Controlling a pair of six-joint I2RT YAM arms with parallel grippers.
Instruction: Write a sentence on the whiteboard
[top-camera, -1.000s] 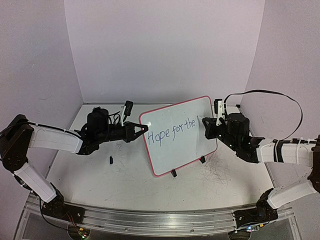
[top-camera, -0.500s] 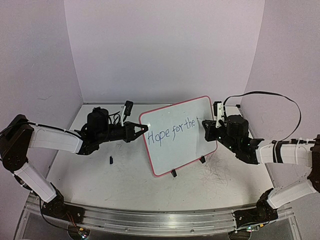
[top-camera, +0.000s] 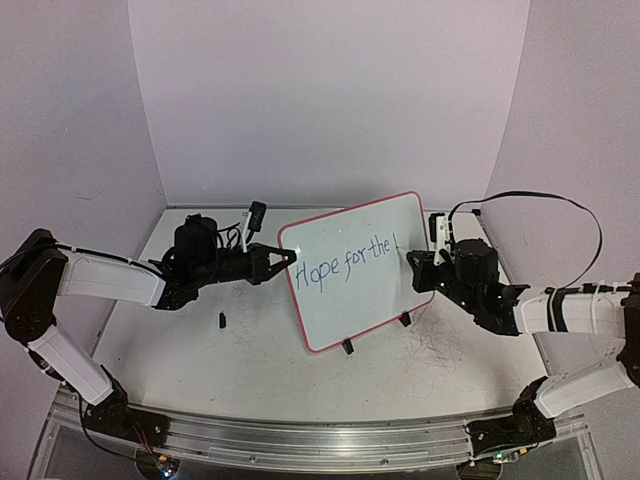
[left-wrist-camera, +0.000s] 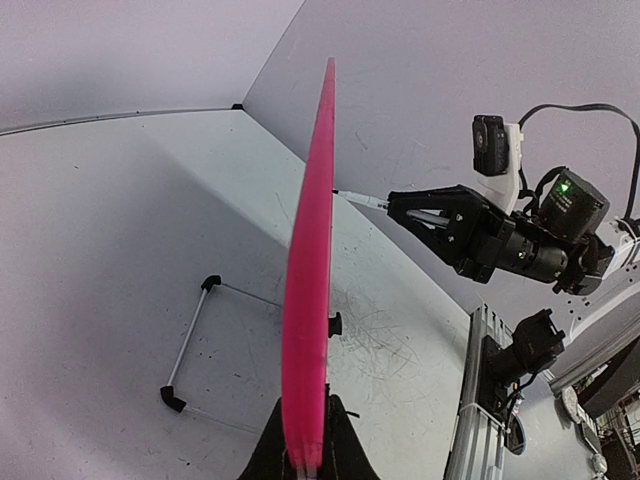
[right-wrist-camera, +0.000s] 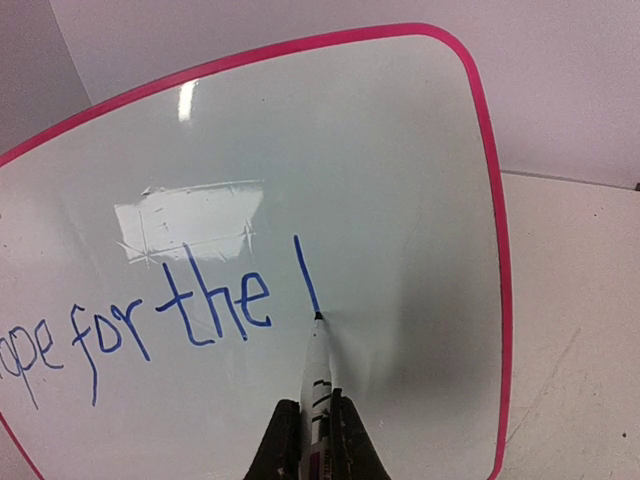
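The whiteboard (top-camera: 350, 290), white with a red-pink rim, stands tilted on the table. My left gripper (top-camera: 290, 258) is shut on its left edge; in the left wrist view the rim (left-wrist-camera: 310, 290) runs edge-on up from the jaws. The sentence (top-camera: 345, 264) reads "Hope for the" plus one fresh downstroke (right-wrist-camera: 306, 275). My right gripper (top-camera: 418, 262) is shut on a white marker (right-wrist-camera: 317, 375), whose tip touches the board at the foot of that stroke. The right gripper (left-wrist-camera: 400, 205) and the marker also show in the left wrist view.
A small black marker cap (top-camera: 222, 320) lies on the table left of the board. The board's wire stand (left-wrist-camera: 190, 345) lies behind it. Old scribble marks (top-camera: 435, 345) cover the table at right. Walls close in on three sides.
My right gripper has drawn a short downstroke after "the", moving the marker tip down and a little right. The left arm and the board have not moved.
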